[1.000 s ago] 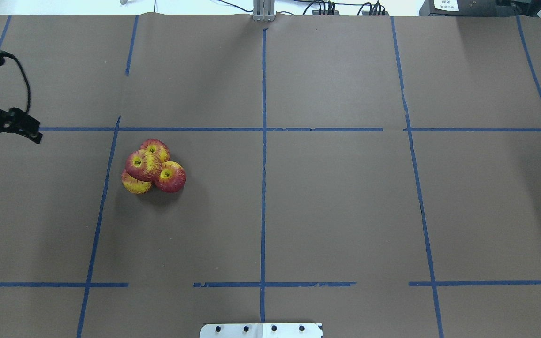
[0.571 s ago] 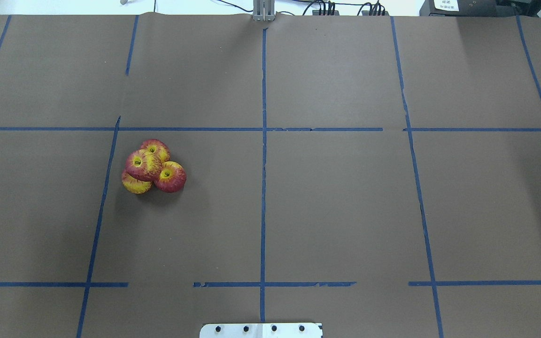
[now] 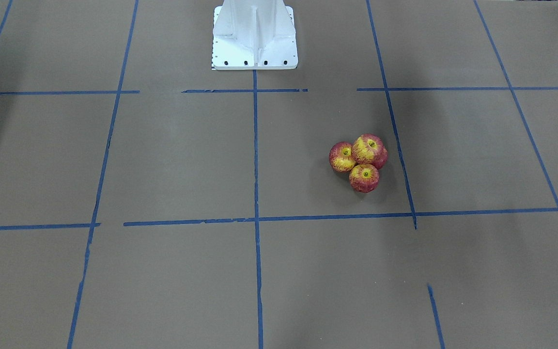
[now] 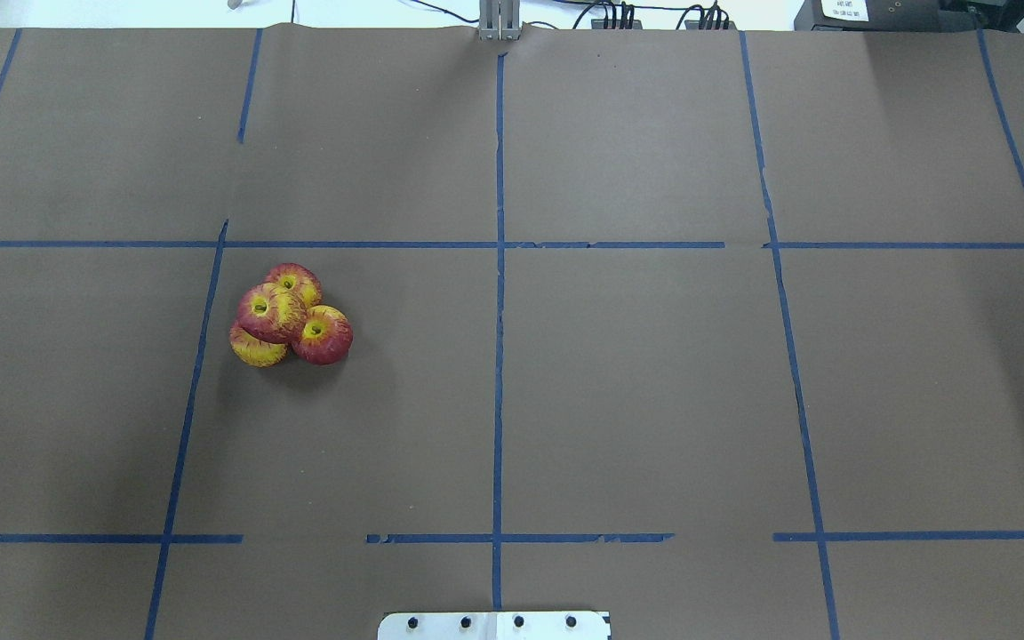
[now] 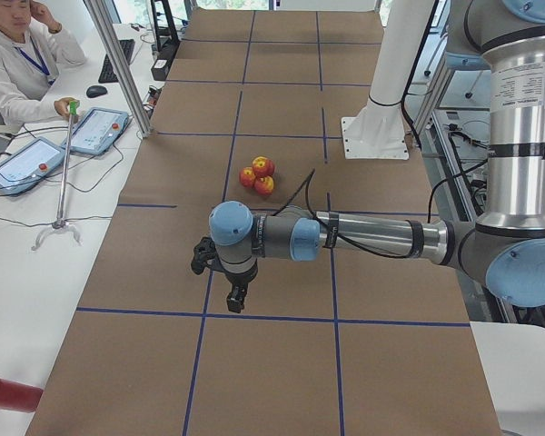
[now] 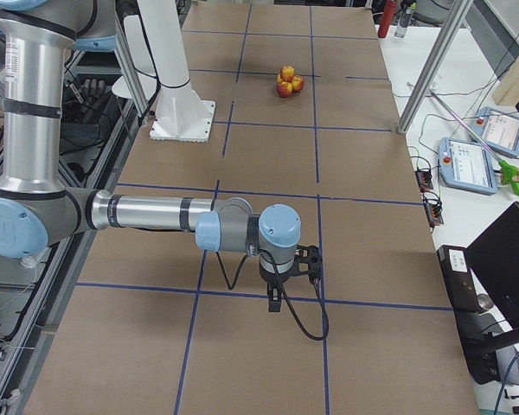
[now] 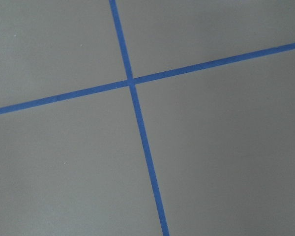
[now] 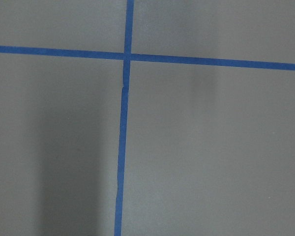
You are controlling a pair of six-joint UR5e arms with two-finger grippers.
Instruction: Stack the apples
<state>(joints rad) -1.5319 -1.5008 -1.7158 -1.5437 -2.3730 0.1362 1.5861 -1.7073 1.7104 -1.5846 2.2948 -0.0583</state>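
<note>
Four red-and-yellow apples (image 4: 290, 316) sit in a tight pile on the brown table, left of centre. One apple (image 4: 270, 313) rests on top of the other three. The pile also shows in the front view (image 3: 362, 162), the left view (image 5: 257, 174) and the right view (image 6: 286, 79). My left gripper (image 5: 235, 298) hangs over the table's left end, well away from the pile, and points down. My right gripper (image 6: 275, 298) hangs over the far right end. Both show only in the side views, so I cannot tell if they are open or shut. The wrist views show only table and tape.
Blue tape lines (image 4: 499, 267) divide the brown table cover into a grid. The white robot base (image 3: 255, 34) stands at the table's near middle edge. An operator (image 5: 14, 64) sits at a side table with tablets (image 5: 95, 130) beyond a metal post (image 5: 118, 64).
My left gripper, seen a second ago at the overhead view's left edge, has moved out of that view. The apples have not moved.
</note>
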